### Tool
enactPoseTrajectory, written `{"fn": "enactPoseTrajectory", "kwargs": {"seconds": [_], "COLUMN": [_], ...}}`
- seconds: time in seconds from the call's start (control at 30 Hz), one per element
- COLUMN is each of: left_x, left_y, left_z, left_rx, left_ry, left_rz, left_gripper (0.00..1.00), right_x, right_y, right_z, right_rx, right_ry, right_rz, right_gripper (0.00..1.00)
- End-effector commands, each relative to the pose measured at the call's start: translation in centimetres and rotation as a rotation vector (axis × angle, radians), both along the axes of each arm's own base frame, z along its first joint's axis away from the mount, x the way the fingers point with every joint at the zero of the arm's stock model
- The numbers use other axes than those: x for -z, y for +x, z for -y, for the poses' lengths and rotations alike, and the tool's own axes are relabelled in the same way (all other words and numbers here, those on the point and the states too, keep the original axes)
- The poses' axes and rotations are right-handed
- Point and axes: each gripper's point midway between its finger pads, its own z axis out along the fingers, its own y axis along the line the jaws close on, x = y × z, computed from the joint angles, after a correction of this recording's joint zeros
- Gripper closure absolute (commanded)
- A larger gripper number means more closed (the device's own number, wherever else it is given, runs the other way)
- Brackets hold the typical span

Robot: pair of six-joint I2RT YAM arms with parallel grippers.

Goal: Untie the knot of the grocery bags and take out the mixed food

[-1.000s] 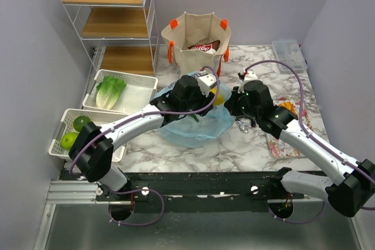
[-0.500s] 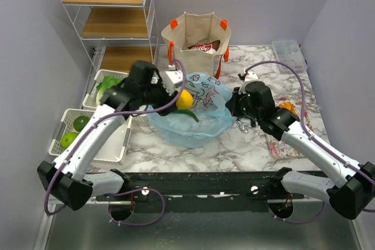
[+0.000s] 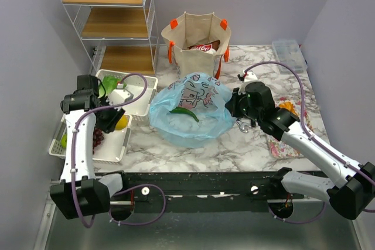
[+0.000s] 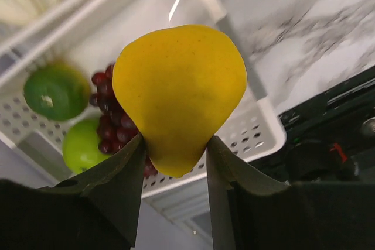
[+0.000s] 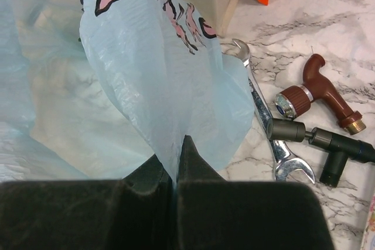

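Two fingers of the left gripper (image 4: 176,150) are clamped on a yellow fruit (image 4: 179,92). They pinch only its narrow lower end, and the broad part bulges free above them. That hold looks thin: the skin is smooth and rounded, so a quick swing or a slight easing of the jaws could squirt the fruit out. It hangs over the white plastic basket (image 4: 265,137), well to the left of the plastic bag (image 3: 193,118), with dark grapes (image 4: 114,127) and two green fruits (image 4: 55,89) beneath. Let go from up there, it would likely bruise the grapes or bounce over the low rim onto the marble table (image 3: 234,144).

The right gripper (image 5: 176,165) is pressed tight on a fold at the bag's right side, holding the mouth up. The film is thin, translucent light blue with cartoon print, crinkled and slack. A harder pull might tear it or slip it free, and the mouth would then sag over the green chili pepper (image 3: 185,112) lying inside. Behind the bag stands the beige canvas tote (image 3: 188,61), with a snack packet (image 3: 202,47) showing at its top. Metal tools (image 5: 263,127) lie just to the bag's right.
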Motion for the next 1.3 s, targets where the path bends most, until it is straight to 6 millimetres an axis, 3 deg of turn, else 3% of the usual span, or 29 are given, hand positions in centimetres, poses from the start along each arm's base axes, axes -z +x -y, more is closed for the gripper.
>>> {"fn": "enactPoseTrajectory", "kwargs": {"seconds": [0.0, 0.13, 0.43, 0.53, 0.6, 0.63, 0.83, 0.9, 0.93, 1.03, 1.13, 1.27], "left_x": [2.6, 4.7, 11.4, 12.3, 12.4, 12.3, 10.3, 9.2, 8.8, 6.7, 3.4, -3.1], "left_y": [-1.7, -0.6, 1.6, 1.6, 1.4, 1.3, 2.1, 2.6, 2.8, 3.9, 5.2, 6.7], "left_z": [-7.4, -9.6, -9.2, -9.1, -8.9, -8.8, -7.9, -7.6, -7.5, -6.8, -5.1, -0.2], "left_rx": [-0.067, -0.1, -0.22, -0.231, -0.225, -0.223, -0.231, -0.238, -0.247, -0.257, -0.253, -0.144], "left_ry": [0.281, 0.339, 0.225, 0.213, 0.207, 0.203, 0.15, 0.125, 0.115, 0.065, -0.03, -0.215], "left_rz": [-0.061, -0.113, -0.265, -0.285, -0.289, -0.29, -0.24, -0.214, -0.206, -0.158, -0.056, 0.128], "left_gripper": [1.0, 1.0, 1.0, 1.0, 0.87, 0.75, 0.4, 0.1, 0.02, 0.01, 0.01, 0.01], "right_x": [0.2, 0.4, 0.1, 0.0, 0.0, 0.1, 0.7, 0.8, 0.8, 0.9, 0.8, 0.2], "right_y": [-0.5, -0.6, -0.2, -0.2, -0.2, -0.2, -0.3, -0.4, -0.4, -0.6, -0.7, -0.9], "right_z": [-0.3, -0.7, -0.1, 0.2, 0.3, 0.4, 0.6, 0.5, 0.5, 0.5, 0.5, -0.1], "right_rx": [-0.031, -0.051, -0.032, -0.027, -0.025, -0.023, -0.018, -0.021, -0.022, -0.025, -0.029, -0.064], "right_ry": [0.002, 0.011, -0.015, -0.03, -0.036, -0.038, -0.041, -0.037, -0.036, -0.032, -0.028, -0.013], "right_rz": [0.0, -0.015, 0.017, 0.027, 0.03, 0.03, 0.022, 0.019, 0.018, 0.016, 0.019, 0.027], "right_gripper": [0.99, 0.99, 0.99, 0.99, 0.99, 0.99, 0.99, 0.99, 0.99, 0.99, 0.99, 0.99]}}
